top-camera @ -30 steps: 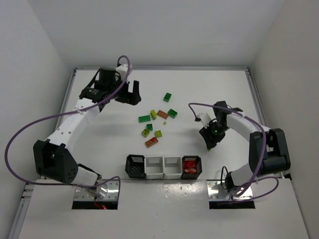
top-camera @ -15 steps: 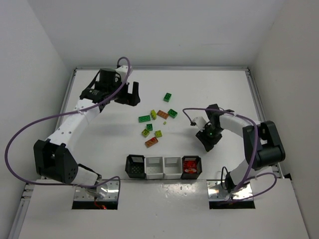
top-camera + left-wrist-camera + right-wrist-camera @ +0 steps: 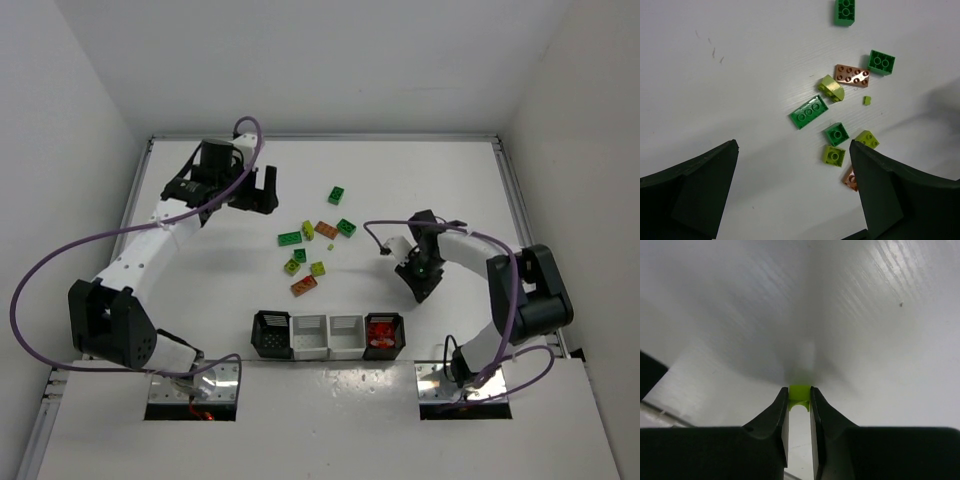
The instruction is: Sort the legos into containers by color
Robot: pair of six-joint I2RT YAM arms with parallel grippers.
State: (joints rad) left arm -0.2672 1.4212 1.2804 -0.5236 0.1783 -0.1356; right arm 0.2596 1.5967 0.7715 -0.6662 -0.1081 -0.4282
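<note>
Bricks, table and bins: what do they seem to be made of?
The brown brick: seemingly hard moulded plastic, slightly glossy, crisp studs. The yellow-green piece: likely the same, smooth, bright. The table: white, matte, faintly streaked grain; perhaps painted or laminated board. The white bins: probably plastic; too small to tell.

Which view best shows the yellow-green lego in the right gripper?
Right wrist: the yellow-green lego sits pinched between the right gripper's fingertips. From top external the gripper hides it; left wrist shows only other legos.
</note>
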